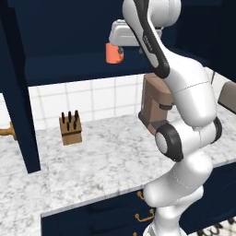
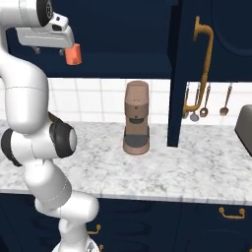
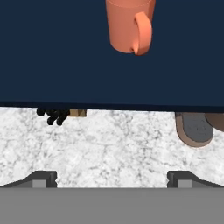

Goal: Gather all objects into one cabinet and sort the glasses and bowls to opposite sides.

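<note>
An orange-red cup (image 1: 114, 53) (image 2: 74, 54) stands upright on the dark navy shelf (image 1: 69, 69) of the open cabinet (image 2: 123, 29). In the hand view the cup (image 3: 130, 26) shows a small loop handle and sits at the top, back from the shelf's front edge (image 3: 109, 78). My gripper (image 3: 112, 177) (image 2: 49, 50) is open with nothing between its fingers. It hangs just in front of the shelf and points down at the marble counter (image 3: 109, 144). The cup is beyond the fingers and apart from them. The cabinet door (image 2: 189, 74) stands open, with its curved brass handle (image 2: 204, 64).
A brown coffee machine (image 1: 154, 103) (image 2: 136, 118) stands on the counter below the shelf. A wooden knife block (image 1: 70, 128) sits by the tiled wall. Utensils (image 2: 202, 101) hang on the wall, and a grey appliance (image 2: 244, 125) is at the right. Navy drawers (image 1: 145, 214) run below.
</note>
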Motion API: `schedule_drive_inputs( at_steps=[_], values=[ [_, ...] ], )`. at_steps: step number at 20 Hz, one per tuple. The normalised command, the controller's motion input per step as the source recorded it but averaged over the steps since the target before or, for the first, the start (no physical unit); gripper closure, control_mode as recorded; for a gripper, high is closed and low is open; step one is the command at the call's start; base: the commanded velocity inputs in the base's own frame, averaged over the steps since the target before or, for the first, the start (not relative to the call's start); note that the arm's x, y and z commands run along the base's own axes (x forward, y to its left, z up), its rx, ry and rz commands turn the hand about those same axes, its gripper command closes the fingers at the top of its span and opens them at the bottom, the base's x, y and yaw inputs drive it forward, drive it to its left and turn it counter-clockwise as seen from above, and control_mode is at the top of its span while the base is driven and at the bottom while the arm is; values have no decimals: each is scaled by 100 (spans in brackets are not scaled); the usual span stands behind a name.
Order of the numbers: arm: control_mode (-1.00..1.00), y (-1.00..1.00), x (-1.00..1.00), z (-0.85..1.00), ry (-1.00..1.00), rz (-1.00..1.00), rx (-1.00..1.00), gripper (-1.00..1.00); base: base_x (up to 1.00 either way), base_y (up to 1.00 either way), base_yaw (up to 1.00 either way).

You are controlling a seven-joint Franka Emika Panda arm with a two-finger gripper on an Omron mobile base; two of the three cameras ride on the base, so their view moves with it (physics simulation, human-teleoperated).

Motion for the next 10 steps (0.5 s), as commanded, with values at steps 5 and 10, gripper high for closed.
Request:
schedule_drive_inputs(
  at_steps=[5,10],
  values=[
    [100,0,0,0,0,0,0,-100,44,0,5],
    [100,0,0,0,0,0,0,-100,41,0,5]
  ],
)
